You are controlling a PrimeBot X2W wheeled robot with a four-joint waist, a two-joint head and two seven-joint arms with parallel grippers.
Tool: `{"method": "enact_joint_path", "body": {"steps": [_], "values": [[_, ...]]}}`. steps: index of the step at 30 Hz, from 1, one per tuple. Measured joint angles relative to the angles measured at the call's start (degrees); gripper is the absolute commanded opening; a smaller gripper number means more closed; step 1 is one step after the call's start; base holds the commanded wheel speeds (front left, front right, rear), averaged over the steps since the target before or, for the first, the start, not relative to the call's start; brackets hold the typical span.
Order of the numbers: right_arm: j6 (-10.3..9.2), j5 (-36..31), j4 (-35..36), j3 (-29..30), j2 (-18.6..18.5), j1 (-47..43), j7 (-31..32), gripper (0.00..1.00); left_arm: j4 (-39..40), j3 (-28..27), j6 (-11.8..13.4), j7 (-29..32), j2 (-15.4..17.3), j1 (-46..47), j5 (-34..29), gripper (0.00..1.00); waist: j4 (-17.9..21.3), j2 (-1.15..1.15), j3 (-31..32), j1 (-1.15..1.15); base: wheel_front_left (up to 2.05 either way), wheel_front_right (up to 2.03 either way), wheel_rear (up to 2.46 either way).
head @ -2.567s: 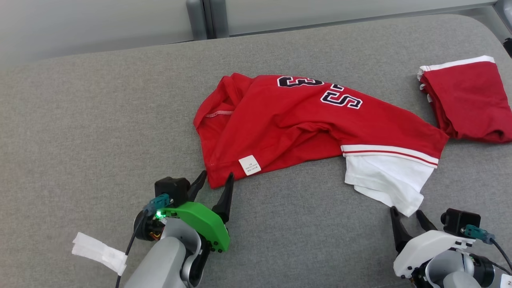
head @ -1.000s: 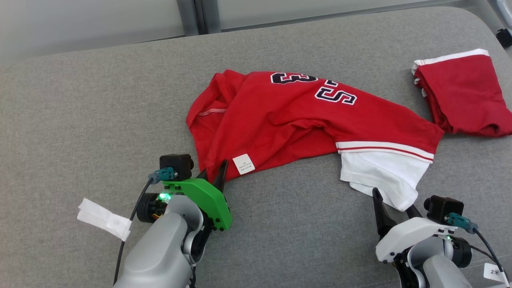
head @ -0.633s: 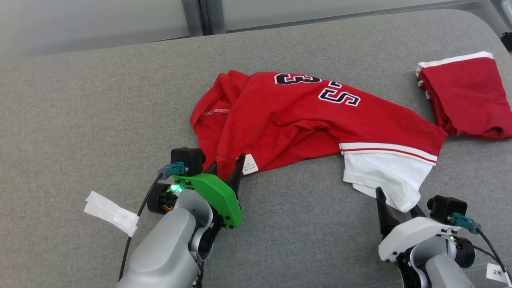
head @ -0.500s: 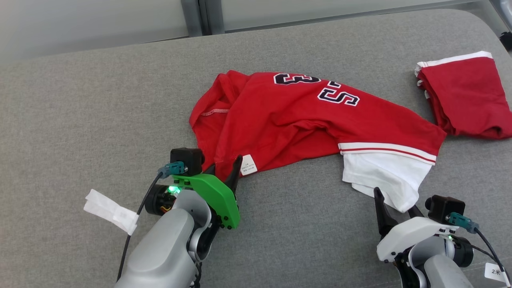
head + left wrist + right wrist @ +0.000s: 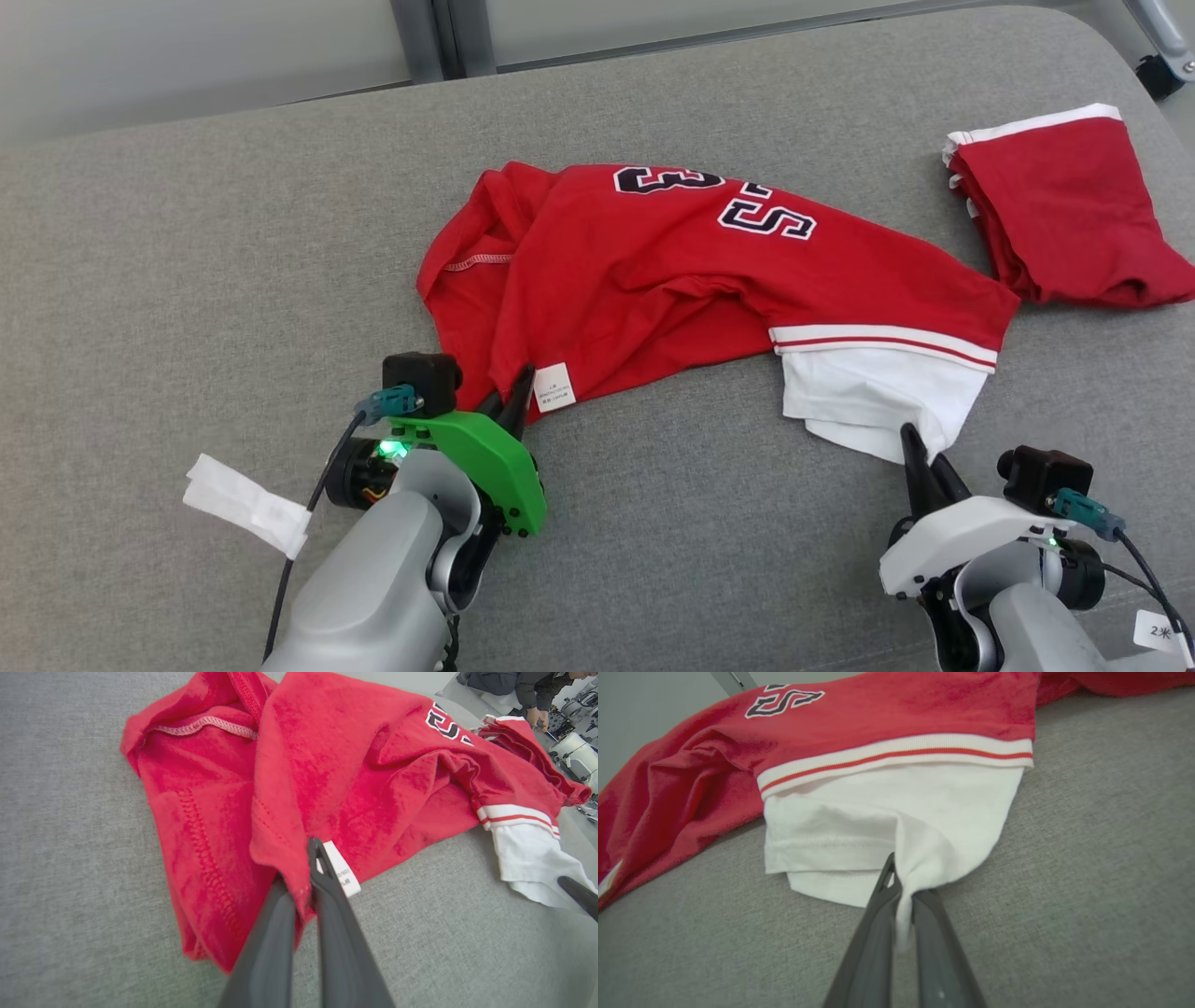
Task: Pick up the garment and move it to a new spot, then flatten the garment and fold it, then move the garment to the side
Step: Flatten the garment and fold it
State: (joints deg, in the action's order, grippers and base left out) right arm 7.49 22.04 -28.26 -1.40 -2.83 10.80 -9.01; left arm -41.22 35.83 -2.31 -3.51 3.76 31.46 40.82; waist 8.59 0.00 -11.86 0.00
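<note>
Far left: a strip of white tape [image 5: 245, 504] hangs from the left arm's cable, well apart from the garment [image 5: 653, 271].

Left hand [image 5: 515, 392]: clenched on the garment's near-left hem; in the left wrist view a fold of red cloth is pinched between the two dark fingers [image 5: 327, 891], just beside the white label [image 5: 555, 387].

The garment is a red jersey, crumpled, lying across the middle of the surface; a stitched hem shows at its left end; dark numerals [image 5: 761, 217] edged in white run along its far side; at its right end a white band with one red stripe is followed by a white sleeve [image 5: 868, 401] spread toward the near edge.

Right hand [image 5: 920, 446]: clenched on the near corner of the white sleeve; in the right wrist view the white cloth is gathered into a ridge between the fingers.

Far right: a second red garment [image 5: 1064, 215], folded and white-trimmed, lies at the jersey's right tip; whether the two touch cannot be told.

Change from half a second ago: both hands then had their fingers spread at the cloth edges; both are now closed on the cloth; the garment keeps the same place and shape on the surface.
</note>
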Motion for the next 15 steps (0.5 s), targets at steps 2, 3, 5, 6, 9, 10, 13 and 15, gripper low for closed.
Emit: {"method": "enact_joint_path", "body": {"steps": [2,3,5,6,9,10,13,15], "values": [[0.00,0.0,0.4,0.1,0.0,0.5,-1.2,0.00,-0.1,-0.3,-0.7,-1.5,0.0,0.0,0.7,0.00,-0.1,0.00,0.0,0.00,0.00,0.00,0.00],[0.00,0.0,0.6,0.2,0.0,0.5,-1.8,0.00,0.0,-0.5,-0.9,-2.3,0.0,0.0,0.9,0.00,-0.2,0.00,0.0,0.00,0.00,0.00,0.00],[0.00,-0.5,1.6,0.7,0.0,0.6,-2.9,0.00,0.6,-1.4,-1.8,-4.6,-0.1,0.1,2.1,0.00,-0.5,0.00,0.0,0.00,0.00,0.00,0.00],[0.00,-0.8,2.4,1.0,0.0,0.6,-3.5,0.00,1.2,-2.0,-2.3,-5.8,-0.2,0.1,2.8,0.00,-0.7,0.00,0.0,0.00,0.00,0.00,0.00],[0.00,-2.3,5.1,1.8,0.0,0.8,-4.5,0.00,3.2,-2.6,-3.2,-8.2,-0.4,0.5,4.0,0.00,-1.2,0.00,0.1,0.00,0.00,0.00,0.00],[0.00,-2.8,6.0,2.0,0.0,0.9,-4.7,0.00,3.8,-2.9,-3.4,-8.7,-0.5,0.6,4.5,0.00,-1.3,0.00,0.1,0.00,0.00,0.00,0.00],[0.00,-4.4,9.6,2.6,-0.4,1.1,-5.2,0.00,6.9,-4.0,-4.1,-10.1,-0.5,0.8,5.6,0.00,-1.7,0.00,0.2,0.00,0.00,0.00,0.00],[0.00,-5.1,11.9,2.6,-1.1,1.4,-5.2,0.00,9.3,-4.8,-4.3,-10.7,-0.6,1.0,6.5,0.00,-1.8,0.00,0.3,0.00,0.00,0.00,0.00]]}}
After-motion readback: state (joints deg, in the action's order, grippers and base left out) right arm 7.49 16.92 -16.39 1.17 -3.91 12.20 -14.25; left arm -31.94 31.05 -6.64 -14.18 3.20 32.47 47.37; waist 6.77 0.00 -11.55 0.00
